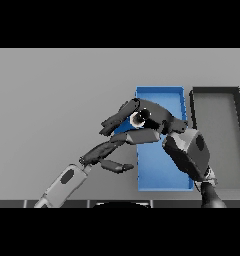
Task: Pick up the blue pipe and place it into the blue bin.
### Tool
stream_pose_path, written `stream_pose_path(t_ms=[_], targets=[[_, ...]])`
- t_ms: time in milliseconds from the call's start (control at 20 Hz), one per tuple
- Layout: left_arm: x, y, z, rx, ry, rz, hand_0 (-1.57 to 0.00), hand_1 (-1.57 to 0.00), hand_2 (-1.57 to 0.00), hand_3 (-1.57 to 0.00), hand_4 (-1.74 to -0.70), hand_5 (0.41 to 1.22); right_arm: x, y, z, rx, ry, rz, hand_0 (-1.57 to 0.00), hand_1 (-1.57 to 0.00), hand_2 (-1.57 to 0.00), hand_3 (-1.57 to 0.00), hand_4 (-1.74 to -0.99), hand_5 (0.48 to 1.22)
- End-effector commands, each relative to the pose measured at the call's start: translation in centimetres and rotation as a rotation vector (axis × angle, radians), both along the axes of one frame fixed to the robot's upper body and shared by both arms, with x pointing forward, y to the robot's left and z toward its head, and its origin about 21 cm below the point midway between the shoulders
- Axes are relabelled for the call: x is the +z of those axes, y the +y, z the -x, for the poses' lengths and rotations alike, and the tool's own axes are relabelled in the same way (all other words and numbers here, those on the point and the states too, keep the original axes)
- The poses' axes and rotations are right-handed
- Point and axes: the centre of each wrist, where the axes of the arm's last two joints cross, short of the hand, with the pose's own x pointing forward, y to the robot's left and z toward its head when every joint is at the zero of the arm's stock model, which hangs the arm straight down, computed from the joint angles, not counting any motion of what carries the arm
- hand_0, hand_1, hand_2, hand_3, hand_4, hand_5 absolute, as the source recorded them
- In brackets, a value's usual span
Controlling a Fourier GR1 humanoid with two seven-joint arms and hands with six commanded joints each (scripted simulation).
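Although the task named a blue pipe, no pipe showed anywhere on the grey worktop [57,90]; it was held in the right robot hand [142,120], partly visible between the fingers. That hand came in from the worktop's near right edge and hung over the left wall of the blue bin [162,175], its fingers curled, with a pale round shape showing among them that might have been a pipe end or part of the hand itself. The bin ran lengthwise from the near edge toward the far edge, right of centre, with a dark grey bin [217,145] just beside it on its right. The left robot hand [107,155] reached up from the near left, fingers fairly straight and holding nothing, its tips just beside the bin's left wall. Judged from position, the right hand was the one over the bin, so any release would drop straight down there.
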Motion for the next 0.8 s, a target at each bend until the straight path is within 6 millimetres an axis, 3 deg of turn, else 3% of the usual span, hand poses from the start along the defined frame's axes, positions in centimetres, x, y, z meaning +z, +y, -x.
stream_pose_path(t_ms=[0,200,300,550,750], targets=[[0.2,0.1,-0.1,-0.006,-0.018,0.012,0.0,0.0,0.0,0.0,-0.91,0.502,1.3,-0.3,-0.3,-0.028,-0.02,-0.016,-1.57,-1.57,-1.57,-1.57,-1.72,1.127],[0.2,0.4,0.4,-0.023,-0.017,0.024,0.0,0.0,0.0,0.0,-0.91,0.492,4.7,-2.5,-3.3,-0.249,-0.042,-0.065,-1.57,-1.57,-1.57,-1.57,-1.732,1.117],[-0.1,0.4,0.4,-0.021,-0.011,0.019,0.0,0.0,0.0,0.0,-0.91,0.491,4.6,-4.0,-5.0,-0.364,0.007,-0.052,-1.57,-1.57,-1.57,-1.57,-1.735,1.131],[0.4,0.8,0.1,-0.001,-0.01,0.031,0.0,0.0,0.0,0.0,-0.9,0.489,0.0,-8.7,-8.3,-0.603,0.182,0.052,-1.57,-1.57,-1.57,-1.57,-1.739,1.12],[-0.2,0.7,0.0,0.004,0.016,0.016,0.0,0.0,0.0,0.0,-0.89,0.478,-5.3,-10.4,-8.0,-0.702,0.326,0.14,-1.57,-1.57,-1.57,-1.57,-1.74,1.121]])
